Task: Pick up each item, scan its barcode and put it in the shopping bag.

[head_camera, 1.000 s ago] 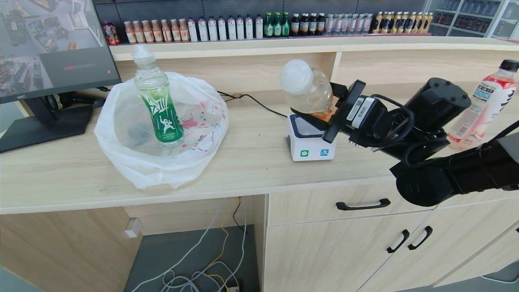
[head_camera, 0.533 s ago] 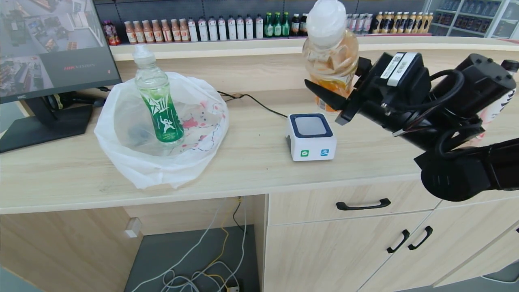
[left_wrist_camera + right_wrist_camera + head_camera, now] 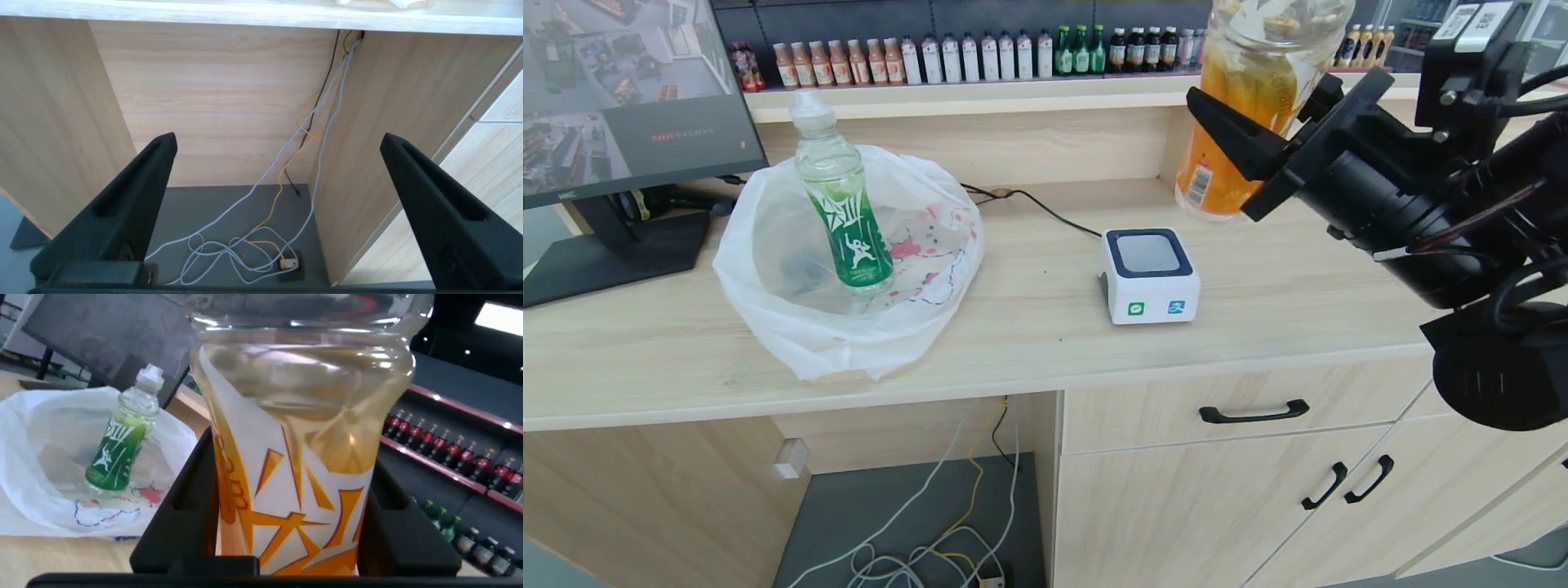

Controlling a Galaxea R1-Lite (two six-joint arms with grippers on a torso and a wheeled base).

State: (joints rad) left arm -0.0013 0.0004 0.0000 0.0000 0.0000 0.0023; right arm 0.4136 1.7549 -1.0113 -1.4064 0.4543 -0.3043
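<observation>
My right gripper [image 3: 1270, 139] is shut on an orange-labelled drink bottle [image 3: 1245, 114], held upright high above the counter, behind and to the right of the white barcode scanner [image 3: 1148, 275]. The right wrist view has the same orange bottle [image 3: 302, 457] up close between the black fingers [image 3: 184, 514]. A green-labelled bottle [image 3: 837, 196] stands upright in the white shopping bag [image 3: 792, 327] at the counter's left, and the green bottle [image 3: 122, 441] and the bag [image 3: 49, 482] sit far off in the right wrist view. My left gripper [image 3: 278, 220] hangs open below the counter, over the cables.
A monitor [image 3: 621, 90] stands at the far left of the wooden counter [image 3: 1029, 335]. A black cable [image 3: 1029, 204] runs along the counter's back to the scanner. Drink bottles [image 3: 1029, 53] line the back shelf. Drawers and cabinet doors [image 3: 1258, 457] sit below the counter.
My right gripper has lifted the orange bottle from its tilted place over the scanner, turned it upright and carried it up and to the right. The pink bottle at far right is now hidden behind the arm.
</observation>
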